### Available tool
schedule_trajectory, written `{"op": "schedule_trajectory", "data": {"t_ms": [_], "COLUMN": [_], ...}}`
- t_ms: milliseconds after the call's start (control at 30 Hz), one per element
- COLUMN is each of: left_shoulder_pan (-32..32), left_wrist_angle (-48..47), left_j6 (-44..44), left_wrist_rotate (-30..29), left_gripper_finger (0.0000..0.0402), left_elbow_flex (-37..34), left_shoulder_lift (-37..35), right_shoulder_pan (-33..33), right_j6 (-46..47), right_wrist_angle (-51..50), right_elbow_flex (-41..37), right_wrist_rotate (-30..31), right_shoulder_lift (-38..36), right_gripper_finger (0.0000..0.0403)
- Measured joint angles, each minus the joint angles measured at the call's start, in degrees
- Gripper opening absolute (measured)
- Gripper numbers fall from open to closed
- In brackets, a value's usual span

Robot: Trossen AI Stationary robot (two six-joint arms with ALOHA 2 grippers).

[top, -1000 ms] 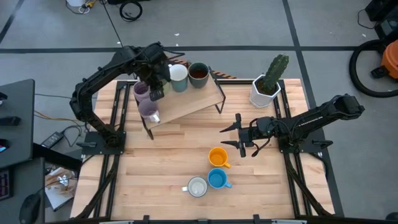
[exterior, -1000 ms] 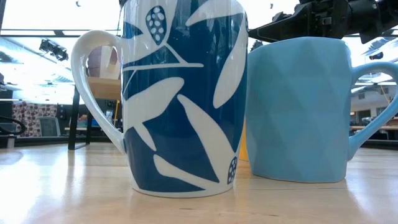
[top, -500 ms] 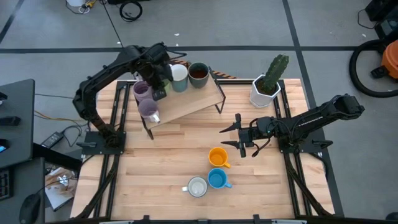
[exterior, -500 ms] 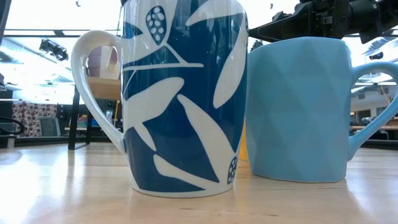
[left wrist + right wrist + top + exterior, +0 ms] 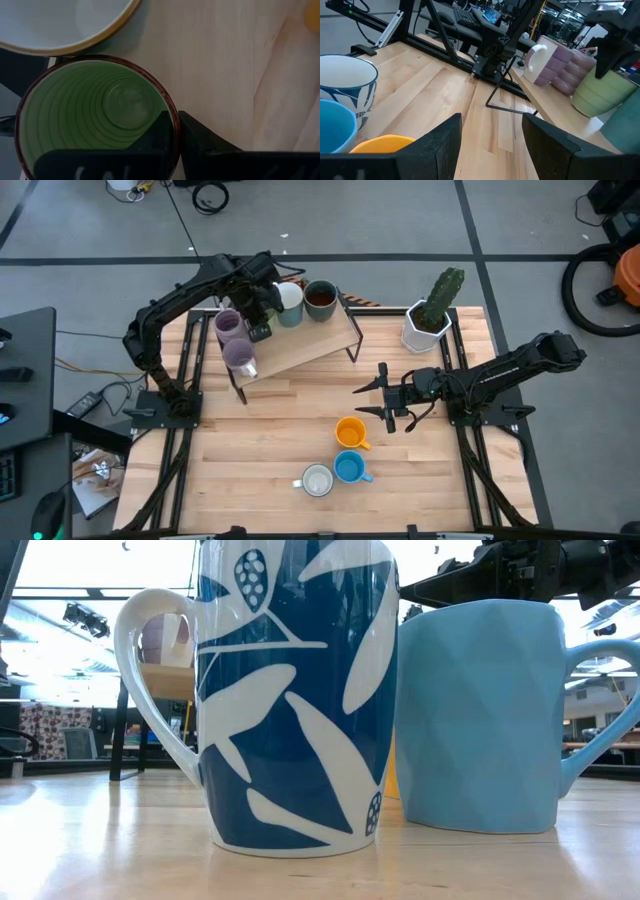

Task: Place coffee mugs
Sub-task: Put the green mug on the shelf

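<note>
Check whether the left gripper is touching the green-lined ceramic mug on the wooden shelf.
Touching. In the left wrist view the left gripper is shut on the green mug, its dark fingers pinching the rim wall from inside and outside.

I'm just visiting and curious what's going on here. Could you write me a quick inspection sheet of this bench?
Surface: wooden table with a raised shelf.
Job's things: purple mugs, green mug and others on the shelf; orange mug, light blue mug, blue-and-white mug on the table.
Clutter: potted cactus.
Pincers: left pincer shut on the green mug's rim; right pincer open, empty, above the table.
Cables: on the floor.
Surroundings: desks, grey floor.
</note>
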Motion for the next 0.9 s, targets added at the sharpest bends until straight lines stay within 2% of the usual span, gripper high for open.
{"op": "schedule_trajectory", "data": {"t_ms": [467, 700, 900], "left_shoulder_pan": [-0.7, -1.7, -3.2], "left_wrist_angle": [1.2, 1.2, 1.2], "left_j6": [-1.7, -1.8, -1.6], "left_wrist_rotate": [-0.1, -1.8, -5.7], "left_gripper_finger": [0.0032, 0.0072, 0.0110], "left_elbow_flex": [0.0, 0.0, 0.0], "left_shoulder_lift": [0.0, 0.0, 0.0], "right_shoulder_pan": [0.0, 0.0, 0.0], "right_j6": [0.0, 0.0, 0.0], "right_wrist_angle": [0.4, 0.4, 0.4], "right_elbow_flex": [0.0, 0.0, 0.0], "right_wrist_rotate": [-0.4, -0.4, -0.4], "right_shoulder_lift": [0.0, 0.0, 0.0], "right_gripper_finger": [0.0214, 0.0214, 0.0214]}}
